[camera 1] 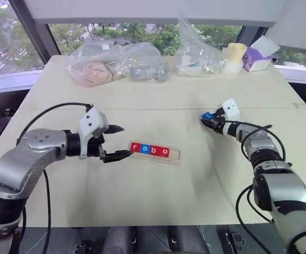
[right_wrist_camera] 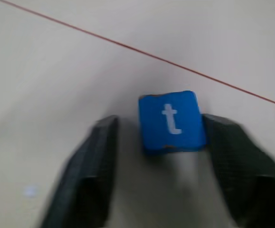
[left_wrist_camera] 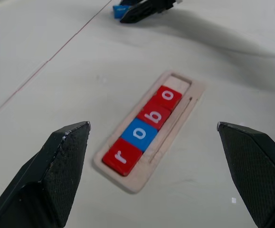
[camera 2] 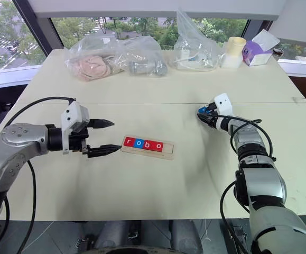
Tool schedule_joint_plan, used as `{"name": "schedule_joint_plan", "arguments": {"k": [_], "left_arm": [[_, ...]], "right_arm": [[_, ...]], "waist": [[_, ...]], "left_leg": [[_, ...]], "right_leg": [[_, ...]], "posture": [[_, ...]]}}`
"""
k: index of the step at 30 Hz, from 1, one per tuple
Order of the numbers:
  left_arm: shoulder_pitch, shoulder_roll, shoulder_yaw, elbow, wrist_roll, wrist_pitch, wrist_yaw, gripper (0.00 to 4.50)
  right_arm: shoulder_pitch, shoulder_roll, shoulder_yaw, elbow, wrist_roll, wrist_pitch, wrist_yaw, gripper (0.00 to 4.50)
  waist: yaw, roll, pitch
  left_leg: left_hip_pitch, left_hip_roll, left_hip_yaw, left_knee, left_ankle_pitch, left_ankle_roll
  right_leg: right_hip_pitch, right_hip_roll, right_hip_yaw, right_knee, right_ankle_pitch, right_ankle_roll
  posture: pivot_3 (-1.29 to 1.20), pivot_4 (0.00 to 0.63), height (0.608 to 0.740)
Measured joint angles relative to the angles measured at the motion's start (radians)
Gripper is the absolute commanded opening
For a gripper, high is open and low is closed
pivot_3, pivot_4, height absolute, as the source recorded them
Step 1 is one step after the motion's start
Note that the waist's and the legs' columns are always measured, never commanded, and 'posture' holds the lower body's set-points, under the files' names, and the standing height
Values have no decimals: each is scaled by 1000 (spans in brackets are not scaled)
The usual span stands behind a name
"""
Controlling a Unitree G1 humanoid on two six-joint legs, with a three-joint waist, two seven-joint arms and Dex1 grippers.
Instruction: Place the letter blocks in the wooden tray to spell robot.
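The table (camera 1: 158, 206) is wide and cream-white, and a thin red line (camera 2: 142, 103) runs across it from side to side. It stands before big windows (camera 1: 137, 32) where green trees are seen outside. Along the far edge of the table lie clear plastic bags (camera 1: 118, 63) with soft things inside, a pale yellow cup (camera 2: 233, 51) and a purple tissue box (camera 2: 258, 53).

The wooden tray (camera 1: 155, 152) lies flat near the middle of the table. Four letter blocks (left_wrist_camera: 142, 128) sit in its recess in a row: a red "r", a blue "o", a red "b" and a red "o". The last place, at the end toward the robot's right, is bare wood.

The left gripper (camera 1: 116, 142) hovers just beside the "r" end of the tray, its two black fingers held wide apart, with nothing between them.

The right gripper (camera 1: 208, 120) is low on the table, well apart from the tray, just short of the red line. A blue "t" block (right_wrist_camera: 171, 121) lies flat between its fingers (right_wrist_camera: 232, 156). One finger touches the block's side and the other stands a small gap from it, so the fingers are not yet together on it.
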Motion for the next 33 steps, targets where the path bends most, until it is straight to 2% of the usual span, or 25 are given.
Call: {"name": "schedule_joint_plan", "arguments": {"k": [5,7,9,11,12,16,18,21,28,33], "left_arm": [[14,1,8,-19,-13,10,11,4500],[18,0,10,-22,-16,10,18,4500],[23,-1,21,-24,-19,12,25,4500],[21,4,37,-22,-18,12,30,4500],[19,7,40,-20,-17,12,32,4500],[9,25,19,-31,-16,7,7,4500],[8,38,4,-30,-12,-4,-16,4500],[2,32,-27,-11,2,-27,-44,4500],[-29,17,-54,39,26,-54,-68,4500],[-31,8,-58,60,35,-67,-78,4500]], "right_arm": [[14,1,-41,-23,26,34,-24,1162],[70,1,-87,-131,73,85,-38,1162],[249,4,-140,-469,119,212,-107,1162],[532,61,-216,-984,167,462,-255,1162],[619,97,-222,-1143,180,573,-311,1162],[873,213,-233,-1608,219,895,-478,1162],[986,284,-218,-1747,229,983,-534,1162],[1018,326,-194,-1836,223,1051,-601,1162],[959,421,-129,-1908,190,1178,-734,1162],[918,475,-80,-1944,188,1256,-774,1162]], "waist": [[4,0,0],[6,0,0],[13,0,0],[27,0,-1],[28,0,-1],[10,2,-1],[5,2,-1],[-1,2,-2],[4,2,-2],[4,2,-2]], "left_leg": [[0,0,0,0,0,0],[0,0,0,0,0,0],[-1,0,-2,-1,0,0],[-2,0,-4,-3,-1,-2],[-1,1,-4,-3,-1,-3],[0,2,-2,-3,0,-4],[1,2,-2,-3,-1,-5],[1,5,1,-3,-2,-8],[-2,6,2,-7,-2,-8],[-2,5,3,-11,1,-6]], "right_leg": [[1,-1,0,0,0,0],[0,-1,0,0,0,0],[0,-2,-1,1,1,2],[-1,-3,-2,1,0,5],[-1,-3,-2,1,0,5],[-2,-3,-1,1,-2,1],[-2,-3,-1,1,-1,0],[-3,-6,-4,-3,3,-7],[-8,-6,-4,-3,4,-8],[-10,-5,-5,-4,3,-8]], "posture": [[0,150,739],[0,150,739],[0,150,739],[0,150,739],[0,150,739],[0,150,739],[0,150,739],[0,150,739],[0,150,739],[0,150,739]]}}
